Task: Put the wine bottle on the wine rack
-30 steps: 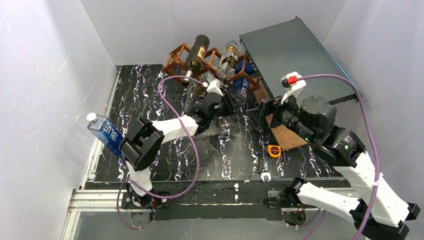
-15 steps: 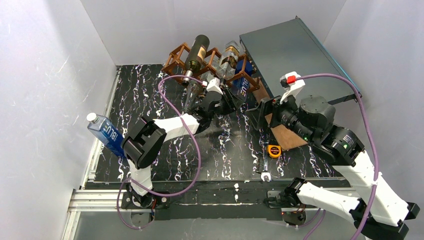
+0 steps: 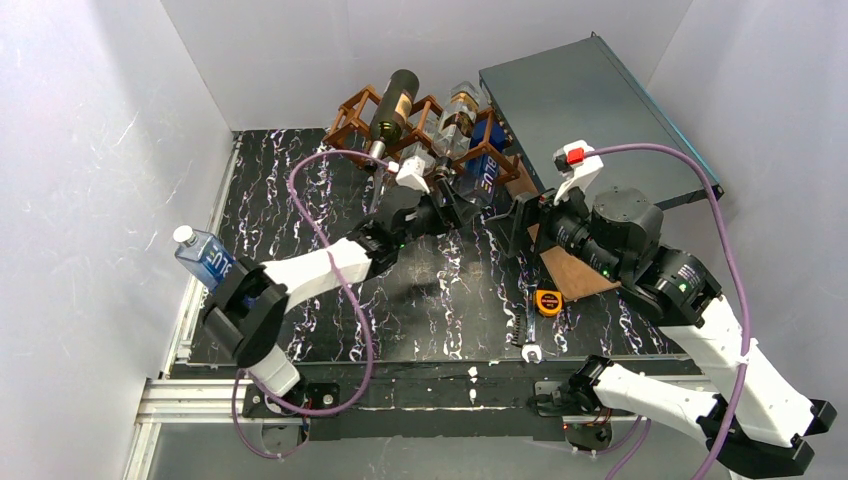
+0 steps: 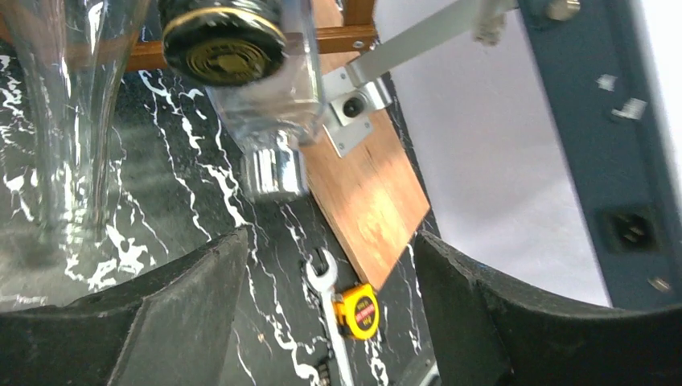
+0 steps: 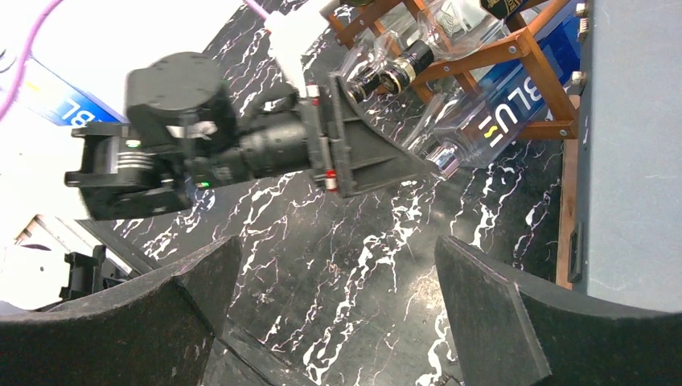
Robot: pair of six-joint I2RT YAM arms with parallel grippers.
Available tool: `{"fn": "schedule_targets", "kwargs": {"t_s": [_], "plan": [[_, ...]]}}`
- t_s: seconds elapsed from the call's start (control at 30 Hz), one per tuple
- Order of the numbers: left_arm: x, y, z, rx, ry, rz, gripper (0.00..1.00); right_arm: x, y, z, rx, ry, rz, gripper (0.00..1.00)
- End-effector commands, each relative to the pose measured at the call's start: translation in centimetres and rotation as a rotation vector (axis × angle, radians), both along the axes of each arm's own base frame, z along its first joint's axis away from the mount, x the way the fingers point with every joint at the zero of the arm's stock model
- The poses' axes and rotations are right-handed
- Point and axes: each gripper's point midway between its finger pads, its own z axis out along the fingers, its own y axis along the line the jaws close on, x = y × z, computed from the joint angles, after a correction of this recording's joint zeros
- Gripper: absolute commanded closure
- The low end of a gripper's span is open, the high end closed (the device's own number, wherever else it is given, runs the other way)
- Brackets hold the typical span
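Wine rack [image 3: 352, 112] stands at the far edge of the black marbled tabletop [image 3: 260, 200], just beside the grey panel [image 3: 580, 100]. Wine bottle [image 3: 393, 105], dark glass with a pale label, lies in the top row of the rack with its neck pointing toward the arms. Neither tool touches it. Left tool [image 4: 330, 237] is just in front of the rack's lower row; its fingers [image 4: 185, 314] are spread wide with nothing between them. Directly ahead of it in the left wrist view are a silver cap [image 4: 273, 173] on a clear neck, a black-and-gold cap [image 4: 221, 44] above that, and a tall clear bottle [image 4: 64, 121] to the left. The silver-capped bottle appears to be the one labelled BLUE [image 5: 499, 112] in the rack's right-hand cell, though the match is not certain. Right tool [image 5: 338, 241] hovers above the tabletop to the right, jaws wide and empty, facing the left tool. A wooden board [image 4: 362, 193], tape measure [image 4: 358, 312] and wrench [image 4: 326, 281] lie on the tabletop. A blue bottle [image 3: 205, 258] stands upright at the left edge.
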Motion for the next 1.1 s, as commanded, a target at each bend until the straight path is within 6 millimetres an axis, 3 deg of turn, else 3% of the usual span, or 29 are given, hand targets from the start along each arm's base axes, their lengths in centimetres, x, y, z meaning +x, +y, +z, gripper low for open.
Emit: {"fn": "schedule_targets", "kwargs": {"t_s": [0.0, 0.2, 0.37, 0.6, 0.83, 1.07], "plan": [[-2.9, 3.2, 4.3, 0.016, -0.079, -0.025, 0.25, 0.0, 0.4, 1.7, 0.061, -0.029, 0.01, 0.0], [-8.7, 7.6, 6.5, 0.087, -0.049, -0.101, 0.18, -0.1, 1.1, 1.6, 0.094, 0.003, 0.02, 0.0], [-13.1, 13.4, 7.1, 0.249, -0.013, -0.095, 0.09, -0.1, 2.8, 1.6, 0.125, 0.033, 0.071, 0.0], [-17.4, 20.9, 11.2, 0.443, -0.09, -0.052, 0.04, 1.1, 6.9, -1.6, 0.129, 0.158, 0.143, 0.0], [-18.0, 27.8, 15.4, 0.707, -0.104, 0.098, 0.02, 0.2, 10.6, -3.4, 0.211, 0.224, 0.229, 0.0], [-16.1, 34.7, 17.5, 1.001, -0.099, 0.401, 0.02, -1.9, 13.4, -3.7, 0.238, 0.222, 0.242, 0.0]]}}
